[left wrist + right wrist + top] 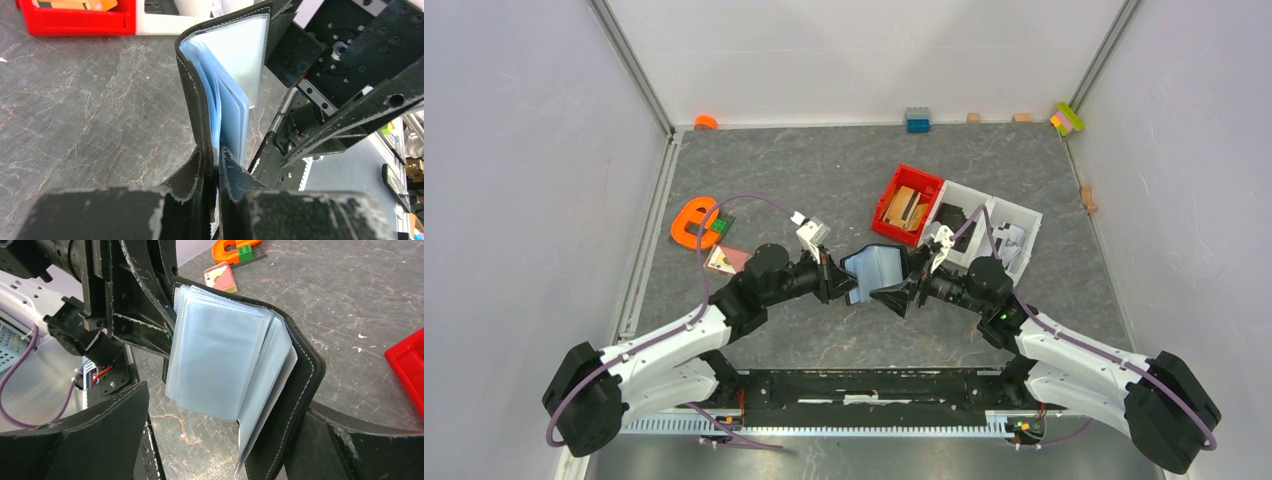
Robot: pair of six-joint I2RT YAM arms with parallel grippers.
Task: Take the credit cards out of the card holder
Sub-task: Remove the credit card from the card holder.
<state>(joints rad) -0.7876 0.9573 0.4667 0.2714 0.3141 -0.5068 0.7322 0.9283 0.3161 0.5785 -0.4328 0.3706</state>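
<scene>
Left tool (214, 160): nearly closed, pinching one edge of the card holder (874, 270).
Right tool (225, 400): fingers spread wide either side of the other black cover, gripping nothing.
Card holder: open, held above the tabletop (824, 180) between both tools, pale blue sleeves fanned, near the red bin (894, 200).
Pinkish card (724, 260): flat on the tabletop, well apart.

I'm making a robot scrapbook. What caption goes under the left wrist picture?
The left hand pinches the black card holder, its pale blue plastic sleeves fanned open over the grey table.
</scene>
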